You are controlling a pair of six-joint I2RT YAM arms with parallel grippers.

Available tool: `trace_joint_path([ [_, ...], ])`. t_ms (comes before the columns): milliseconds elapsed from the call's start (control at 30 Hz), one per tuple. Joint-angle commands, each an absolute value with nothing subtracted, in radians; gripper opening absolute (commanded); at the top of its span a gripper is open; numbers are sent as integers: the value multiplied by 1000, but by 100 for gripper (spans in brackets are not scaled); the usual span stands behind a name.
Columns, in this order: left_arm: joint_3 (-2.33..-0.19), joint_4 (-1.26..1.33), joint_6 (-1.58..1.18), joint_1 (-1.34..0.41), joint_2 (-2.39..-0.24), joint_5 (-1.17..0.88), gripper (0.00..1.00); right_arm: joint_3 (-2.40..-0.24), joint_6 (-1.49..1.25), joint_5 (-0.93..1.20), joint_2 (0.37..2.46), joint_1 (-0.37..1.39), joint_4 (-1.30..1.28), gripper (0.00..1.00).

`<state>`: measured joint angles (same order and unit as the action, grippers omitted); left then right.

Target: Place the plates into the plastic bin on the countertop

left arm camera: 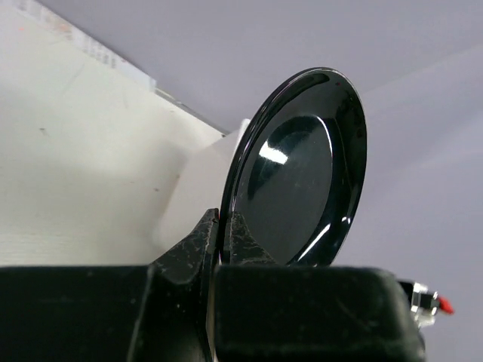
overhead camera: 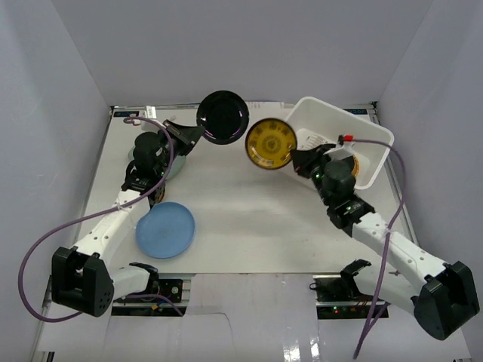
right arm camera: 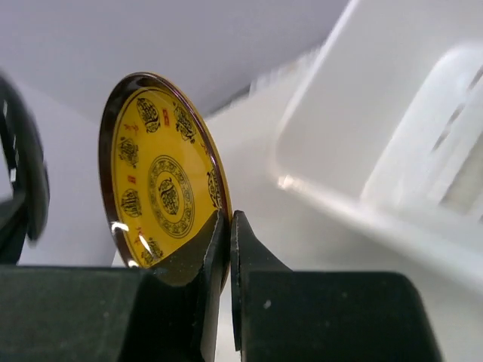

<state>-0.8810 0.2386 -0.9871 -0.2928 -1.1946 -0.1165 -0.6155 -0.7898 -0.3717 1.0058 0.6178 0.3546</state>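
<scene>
My left gripper (overhead camera: 190, 136) is shut on the rim of a glossy black plate (overhead camera: 223, 117) and holds it up at the back centre; in the left wrist view the black plate (left arm camera: 298, 177) stands on edge between the fingers (left arm camera: 198, 245). My right gripper (overhead camera: 298, 161) is shut on a gold-patterned plate (overhead camera: 269, 143), held in the air just left of the white plastic bin (overhead camera: 373, 136); the wrist view shows the gold plate (right arm camera: 162, 177) clamped at its rim and the bin (right arm camera: 377, 143) to the right. A light blue plate (overhead camera: 165, 229) lies on the white countertop (overhead camera: 249, 219).
A pale green plate (overhead camera: 172, 167) peeks out under the left arm near the table's left side. Something orange-tan (overhead camera: 355, 164) shows inside the bin behind the right arm. Grey walls enclose the table on three sides.
</scene>
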Motion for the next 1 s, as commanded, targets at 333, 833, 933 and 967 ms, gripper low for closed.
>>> trace_joint_path([
  [333, -1159, 238, -922, -637, -1374, -74, 0, -922, -451, -172, 1207, 17, 12, 8],
  [833, -1511, 135, -882, -739, -1750, 89, 0, -902, -531, -81, 1093, -77, 2, 68],
  [933, -1617, 95, -885, -749, -1850, 74, 0, -907, -537, -117, 985, -101, -41, 64],
  [967, -1646, 74, -887, -758, -1877, 68, 0, -904, -541, -112, 961, -107, -41, 61],
])
